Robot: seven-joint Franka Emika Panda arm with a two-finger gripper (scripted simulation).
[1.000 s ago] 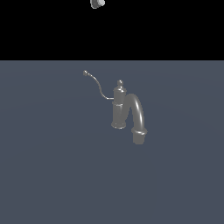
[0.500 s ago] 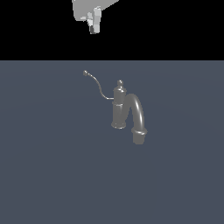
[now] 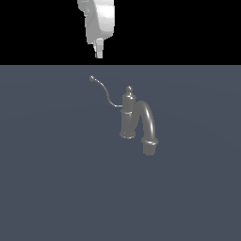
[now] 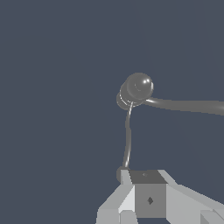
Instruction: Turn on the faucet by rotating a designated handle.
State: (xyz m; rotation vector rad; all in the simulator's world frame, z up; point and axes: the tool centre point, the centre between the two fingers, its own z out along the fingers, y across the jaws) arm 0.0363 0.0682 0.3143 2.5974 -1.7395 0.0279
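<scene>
Dark slate-blue tabletop (image 3: 47, 188) under a black backdrop, with a white hand (image 3: 99, 51) pointing straight down above the faucet's lever.

Near the middle of the tabletop stands the faucet (image 3: 128, 117), its post upright and its arched spout dropping toward the exterior view's right. From the post the handle (image 3: 104, 91) curves up toward the exterior view's left, ending in a small ball tip. That tip sits just below the hand and apart from it. In the wrist view the hand (image 4: 148, 192) overlaps the handle (image 4: 127, 140) at its tip. Its fingers look pressed together, though I cannot tell for sure.
</scene>
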